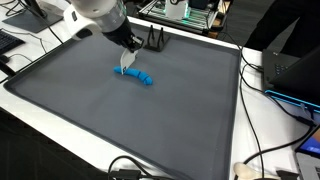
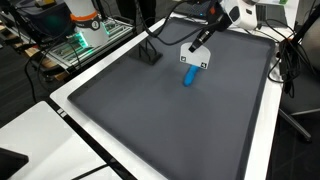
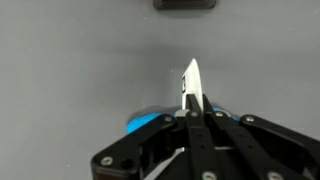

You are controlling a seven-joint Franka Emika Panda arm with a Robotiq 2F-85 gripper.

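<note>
Bright blue object (image 1: 142,78), white piece (image 1: 126,69), black gripper (image 1: 129,48), dark grey mat (image 1: 150,120) (plain, uniform), white table edge (image 1: 252,120)

A white desk (image 1: 50,140) is seen in both exterior views. Most of it is covered by a big gray mat (image 1: 120,120). A blue thing (image 1: 140,78) is laid flat on the mat. A small black stand (image 1: 155,42) is set near the mat's edge, well apart from it. Black cables (image 1: 130,170) are laid on the desk beside the mat.

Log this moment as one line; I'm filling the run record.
gripper: shut on white piece | blue object: lying on grey mat, close beside gripper
</note>
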